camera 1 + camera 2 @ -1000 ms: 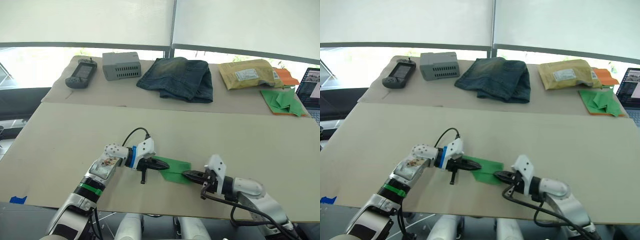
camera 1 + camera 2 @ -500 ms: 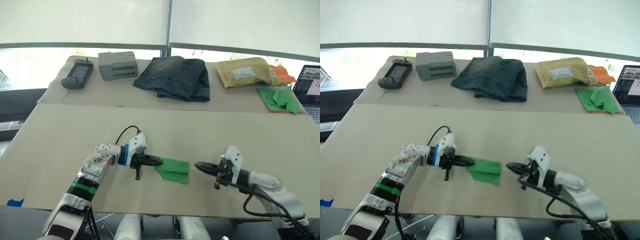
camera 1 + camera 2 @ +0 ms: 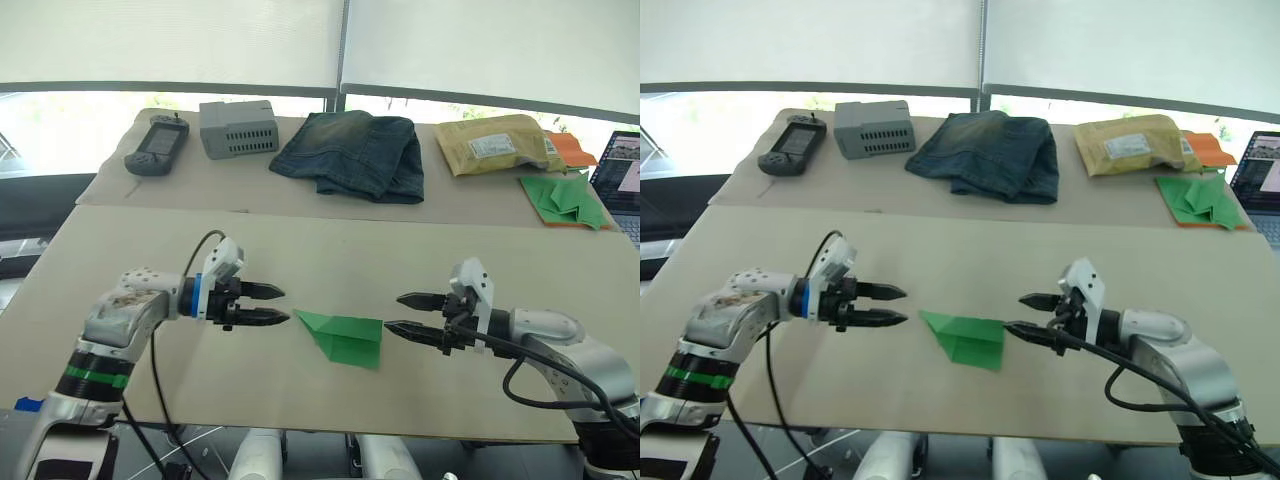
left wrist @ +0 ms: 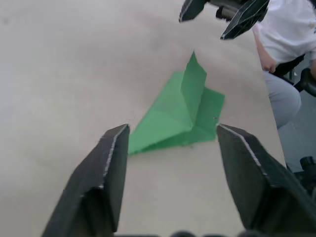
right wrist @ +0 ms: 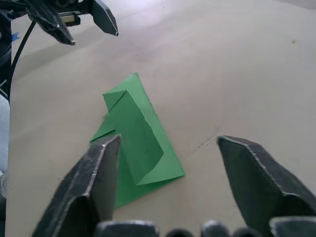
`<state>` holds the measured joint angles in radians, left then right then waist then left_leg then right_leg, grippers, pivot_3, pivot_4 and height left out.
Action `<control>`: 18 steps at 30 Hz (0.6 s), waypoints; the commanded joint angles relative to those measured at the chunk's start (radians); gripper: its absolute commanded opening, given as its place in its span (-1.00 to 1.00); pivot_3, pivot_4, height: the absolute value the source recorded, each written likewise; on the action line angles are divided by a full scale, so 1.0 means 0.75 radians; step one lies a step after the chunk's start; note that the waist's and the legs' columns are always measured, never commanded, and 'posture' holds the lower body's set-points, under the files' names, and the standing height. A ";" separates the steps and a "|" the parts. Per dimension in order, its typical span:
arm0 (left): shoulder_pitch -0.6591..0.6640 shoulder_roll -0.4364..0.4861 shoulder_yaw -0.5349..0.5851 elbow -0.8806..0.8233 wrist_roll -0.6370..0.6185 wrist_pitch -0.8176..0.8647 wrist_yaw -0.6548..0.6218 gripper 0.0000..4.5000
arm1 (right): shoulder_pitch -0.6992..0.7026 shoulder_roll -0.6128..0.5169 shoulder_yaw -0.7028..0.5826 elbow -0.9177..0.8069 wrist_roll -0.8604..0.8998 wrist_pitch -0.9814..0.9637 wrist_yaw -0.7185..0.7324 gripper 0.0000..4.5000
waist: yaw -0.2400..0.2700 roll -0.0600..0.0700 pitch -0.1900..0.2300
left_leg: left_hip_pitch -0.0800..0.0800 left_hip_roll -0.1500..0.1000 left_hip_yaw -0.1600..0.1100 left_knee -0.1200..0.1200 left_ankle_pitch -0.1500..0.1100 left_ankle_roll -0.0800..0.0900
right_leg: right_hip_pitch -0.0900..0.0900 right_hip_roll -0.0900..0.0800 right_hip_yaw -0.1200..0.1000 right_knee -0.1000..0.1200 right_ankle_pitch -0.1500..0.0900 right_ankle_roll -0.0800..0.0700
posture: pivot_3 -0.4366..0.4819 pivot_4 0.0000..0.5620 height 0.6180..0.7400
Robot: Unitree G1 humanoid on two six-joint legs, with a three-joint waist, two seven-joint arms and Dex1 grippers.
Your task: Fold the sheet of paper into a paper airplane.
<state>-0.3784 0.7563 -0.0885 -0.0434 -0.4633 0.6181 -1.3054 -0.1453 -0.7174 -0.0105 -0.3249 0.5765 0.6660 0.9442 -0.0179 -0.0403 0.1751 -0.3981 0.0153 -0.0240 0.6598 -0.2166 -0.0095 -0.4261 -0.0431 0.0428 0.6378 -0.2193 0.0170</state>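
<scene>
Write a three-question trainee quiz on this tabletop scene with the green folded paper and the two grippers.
1. True or false: the left gripper is shut on the bright green folded paper airplane.
2. Which lies nearest the airplane's pointed tip: (a) the left gripper, (b) the right gripper, (c) the folded blue jeans?
3. Fill in: the airplane lies flat on the beige ____.

Key: 1. False; both grippers are open and apart from the paper. 2. (a). 3. table.
</scene>
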 commanded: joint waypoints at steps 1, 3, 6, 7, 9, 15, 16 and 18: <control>0.078 0.064 0.004 -0.087 0.039 -0.071 -0.008 0.98 | -0.073 0.023 0.039 0.036 0.022 0.057 0.010 0.91 | -0.003 0.000 0.000 | 0.000 0.000 0.000 0.000 0.000 0.000 | 0.000 0.000 0.000 0.000 0.000 0.000 | -0.05 -0.47 0.81; 0.112 0.076 0.013 -0.110 0.026 -0.066 0.001 0.98 | -0.109 0.039 0.071 0.083 0.010 0.072 0.019 0.91 | -0.001 0.000 0.001 | 0.000 0.000 0.000 0.000 0.000 0.000 | -0.001 0.000 0.000 0.000 0.000 0.000 | -0.05 -0.47 0.81; 0.141 0.071 0.031 -0.124 0.028 -0.080 0.031 0.98 | -0.137 0.049 0.113 0.133 -0.003 0.089 0.040 0.91 | 0.009 0.000 0.001 | -0.001 0.000 0.000 0.000 0.000 0.000 | -0.001 -0.001 0.000 0.000 0.000 0.000 | -0.05 -0.47 0.81; 0.152 0.072 0.037 -0.127 0.030 -0.084 0.040 0.98 | -0.146 0.062 0.119 0.147 0.007 0.098 0.042 0.91 | 0.011 0.000 0.001 | -0.001 0.000 0.000 0.000 0.000 0.000 | -0.001 -0.001 -0.001 0.000 0.000 0.000 | -0.05 -0.47 0.81; 0.167 0.076 0.046 -0.128 0.027 -0.084 0.053 0.98 | -0.156 0.080 0.120 0.153 0.053 0.144 0.054 0.91 | 0.010 0.000 0.001 | -0.002 0.000 0.000 0.000 0.000 0.000 | -0.001 -0.001 0.000 -0.001 0.000 0.000 | -0.05 -0.47 0.81; 0.182 0.074 0.063 -0.128 0.023 -0.079 0.080 0.99 | -0.142 0.086 0.159 0.148 0.068 0.178 0.097 0.41 | 0.006 0.000 0.001 | -0.001 0.000 0.000 0.000 0.000 0.000 | -0.001 -0.001 0.000 0.000 0.000 0.000 | -0.05 -0.47 0.81; 0.182 0.074 0.064 -0.128 0.022 -0.078 0.082 0.99 | -0.142 0.088 0.164 0.151 0.062 0.169 0.102 0.27 | 0.006 0.000 0.001 | -0.001 0.000 0.000 0.000 0.000 0.000 | -0.001 -0.001 0.000 0.000 0.000 0.000 | -0.05 -0.47 0.81; 0.183 0.074 0.067 -0.128 0.018 -0.077 0.084 0.99 | -0.144 0.091 0.167 0.152 0.060 0.157 0.115 -0.06 | 0.006 0.000 0.001 | -0.001 0.000 0.000 0.000 0.000 0.000 | -0.001 -0.001 0.000 0.000 0.000 0.000 | -0.05 -0.47 0.81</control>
<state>-0.2369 0.8013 -0.0606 -0.1108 -0.4342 0.5695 -1.2434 -0.2516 -0.6533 0.1183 -0.1973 0.6097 0.7973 1.0092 -0.0137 -0.0400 0.1759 -0.3990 0.0153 -0.0239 0.6597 -0.2166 -0.0094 -0.4270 -0.0435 0.0425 0.6376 -0.2192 0.0171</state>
